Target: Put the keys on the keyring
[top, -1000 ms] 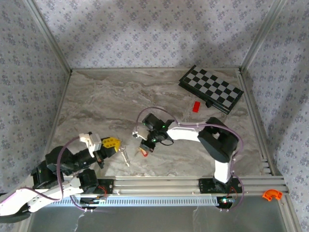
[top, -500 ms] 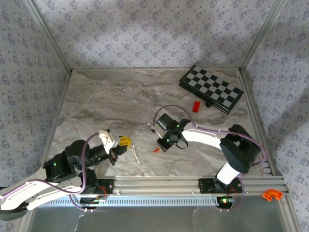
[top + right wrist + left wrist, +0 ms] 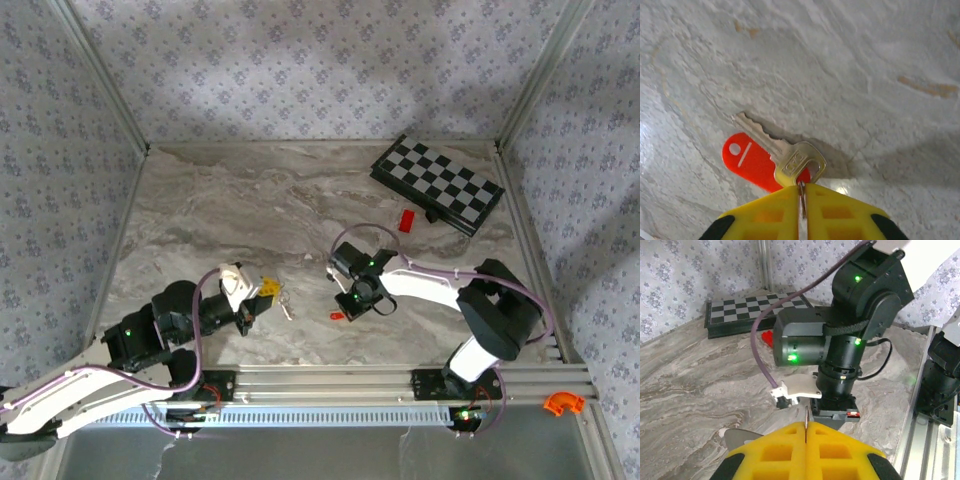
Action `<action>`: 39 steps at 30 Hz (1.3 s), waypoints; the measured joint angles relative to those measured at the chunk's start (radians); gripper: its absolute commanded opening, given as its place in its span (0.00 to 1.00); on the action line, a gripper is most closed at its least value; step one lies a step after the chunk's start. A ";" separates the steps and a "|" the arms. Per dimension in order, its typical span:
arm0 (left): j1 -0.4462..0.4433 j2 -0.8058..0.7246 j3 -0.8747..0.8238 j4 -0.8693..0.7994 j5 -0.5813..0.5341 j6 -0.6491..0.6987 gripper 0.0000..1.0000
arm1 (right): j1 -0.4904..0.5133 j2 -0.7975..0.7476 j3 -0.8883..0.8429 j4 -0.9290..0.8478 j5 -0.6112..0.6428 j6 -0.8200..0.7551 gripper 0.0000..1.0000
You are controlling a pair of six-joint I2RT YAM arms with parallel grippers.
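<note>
My right gripper (image 3: 801, 200) is shut on a thin metal keyring (image 3: 801, 192) held low over the marble table. A brass key (image 3: 796, 162) and a red tag (image 3: 751, 162) hang from the keyring and lie on the table. From above, the right gripper (image 3: 350, 303) stands just right of the red tag (image 3: 337, 316). My left gripper (image 3: 805, 432) is shut on a thin metal keyring with a silver key (image 3: 740, 437) hanging from it. In the top view the left gripper (image 3: 265, 293) holds the silver key (image 3: 285, 306) a short way left of the right gripper.
A folded chessboard (image 3: 437, 183) lies at the back right, with a small red piece (image 3: 407, 220) beside it. Aluminium rails (image 3: 340, 380) run along the near edge, and an orange clip (image 3: 562, 402) sits at the far right. Patterned walls close in the table.
The left arm has swung down and to the right. The right gripper has shifted right and set the key and red tag on the table.
</note>
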 measured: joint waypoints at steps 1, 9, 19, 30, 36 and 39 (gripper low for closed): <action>0.000 0.000 0.000 0.005 0.003 0.000 0.00 | 0.000 -0.011 -0.003 -0.008 0.000 0.003 0.26; 0.000 -0.002 -0.011 0.026 0.025 0.000 0.00 | -0.011 -0.085 0.005 -0.076 0.003 0.018 0.29; 0.000 -0.016 -0.021 0.031 0.028 0.000 0.00 | -0.015 0.008 0.101 -0.105 -0.002 -0.013 0.31; 0.000 -0.022 -0.022 0.032 0.028 0.000 0.00 | 0.016 0.082 0.139 -0.130 0.007 -0.036 0.25; 0.000 -0.022 -0.023 0.032 0.029 0.000 0.00 | 0.016 0.085 0.139 -0.140 0.014 -0.040 0.22; 0.000 -0.022 -0.023 0.032 0.028 0.000 0.00 | 0.016 0.085 0.139 -0.140 0.013 -0.040 0.22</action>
